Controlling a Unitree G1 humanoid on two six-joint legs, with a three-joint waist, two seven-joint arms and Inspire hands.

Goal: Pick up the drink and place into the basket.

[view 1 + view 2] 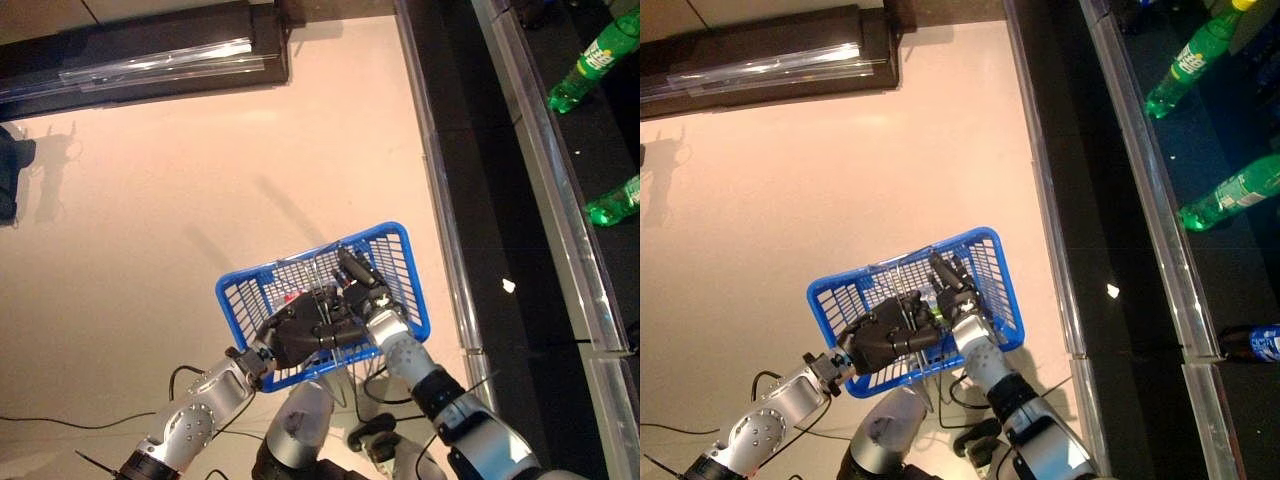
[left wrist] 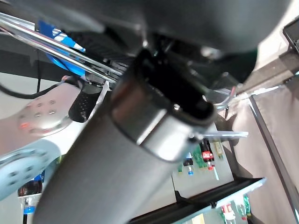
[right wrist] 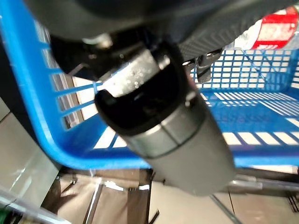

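Note:
A blue plastic basket (image 1: 395,240) hangs over the pale floor in front of me. My left hand (image 1: 300,338) is curled round its wire handle (image 1: 322,292) at the near side. Reaching in over the near right rim, my right hand (image 1: 362,290) is inside the basket, its fingers (image 1: 348,264) stretched out and holding nothing that I can see. A bottle with a red label (image 3: 274,28) lies in the basket by the far wall. A bit of green (image 1: 930,298) shows under the hands; what it belongs to is hidden.
A dark shelf with a shiny rail (image 1: 560,200) runs along the right, with green bottles (image 1: 595,60) (image 1: 612,205) and a blue-labelled one (image 1: 1265,343) on it. A low black unit (image 1: 140,50) stands at the far left. A white scrap (image 1: 508,286) lies on the dark strip.

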